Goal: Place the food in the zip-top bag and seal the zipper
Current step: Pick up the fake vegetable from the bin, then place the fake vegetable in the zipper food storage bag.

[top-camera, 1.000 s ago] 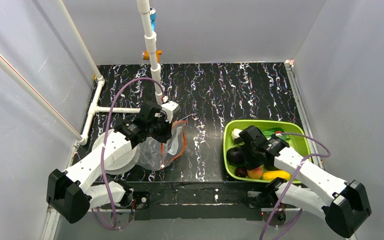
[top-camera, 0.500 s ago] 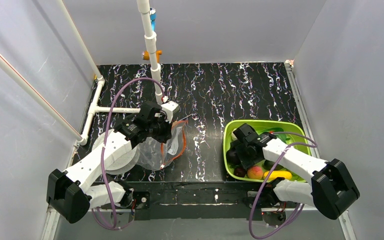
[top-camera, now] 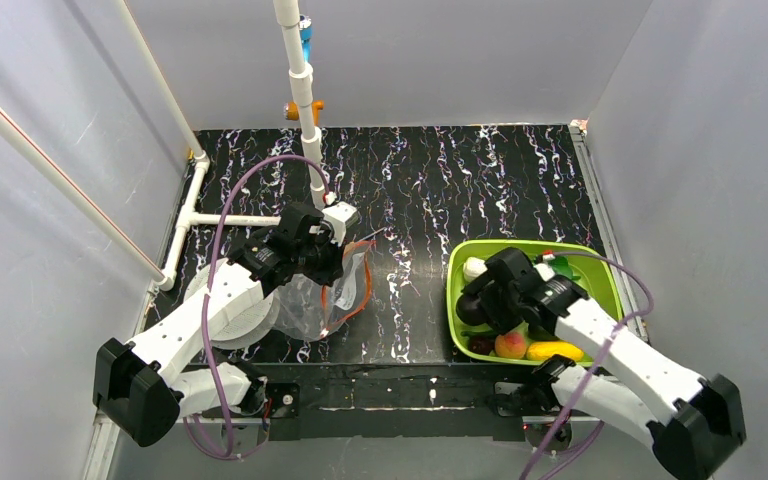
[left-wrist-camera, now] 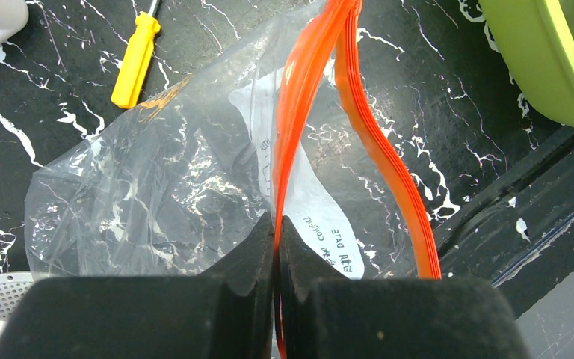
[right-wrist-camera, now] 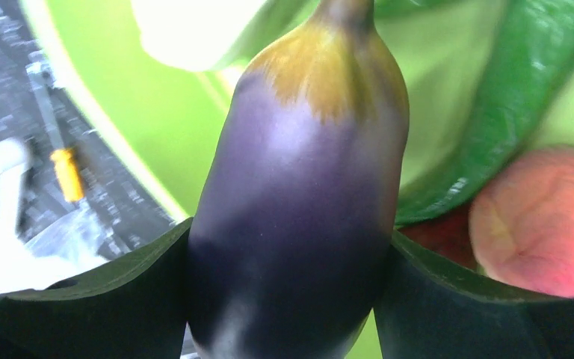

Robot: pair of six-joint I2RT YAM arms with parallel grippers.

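Observation:
The clear zip-top bag (top-camera: 332, 297) lies crumpled on the black table, its mouth facing right. My left gripper (left-wrist-camera: 277, 224) is shut on one strand of the red-orange zipper (left-wrist-camera: 299, 97), holding the mouth apart from the other strand. The bag's white label (left-wrist-camera: 321, 217) shows inside. My right gripper (right-wrist-camera: 291, 299) is shut on the purple eggplant (right-wrist-camera: 306, 187), with a finger pressed on each side. In the top view my right gripper (top-camera: 474, 303) sits over the left part of the green bin (top-camera: 520, 244). A peach (top-camera: 510, 345) and a yellow piece (top-camera: 552, 350) lie in the bin.
A yellow screwdriver (left-wrist-camera: 136, 60) lies on the table behind the bag. A white colander sits under my left arm. A white pipe frame (top-camera: 305, 110) stands at the back left. A cucumber (right-wrist-camera: 516, 112) and the peach (right-wrist-camera: 545, 217) crowd the eggplant.
The right jaws have narrowed onto the eggplant, and the right arm has shifted over the bin. The left gripper and the bag have not moved.

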